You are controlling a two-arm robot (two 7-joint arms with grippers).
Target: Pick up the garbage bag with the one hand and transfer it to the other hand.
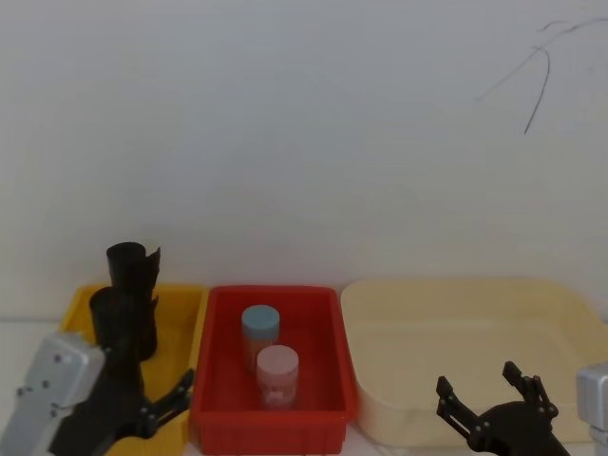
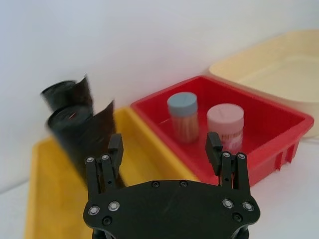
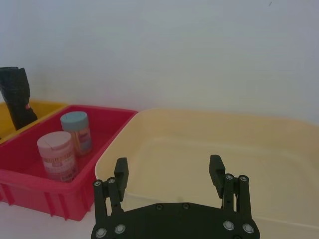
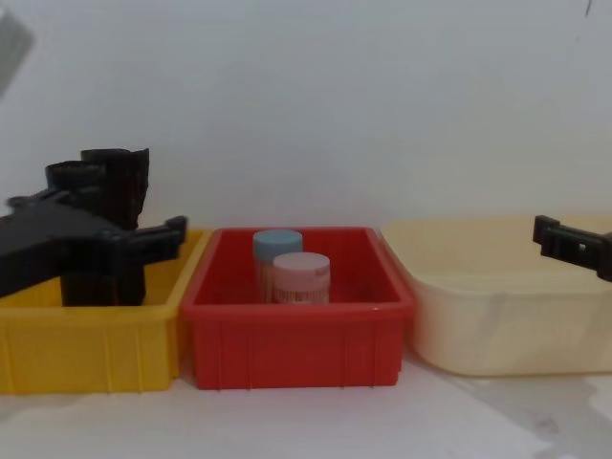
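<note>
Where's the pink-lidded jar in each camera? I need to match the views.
Head view: pink-lidded jar low centre, in the red bin.
Left wrist view: jar in that bin, beside the blue-lidded jar.
Right wrist view: jar nearer the camera than the blue-lidded one.
Chest view: jar at centre, overlapping the blue-lidded jar behind it.
Shared landmark: the red bin holding both jars.
</note>
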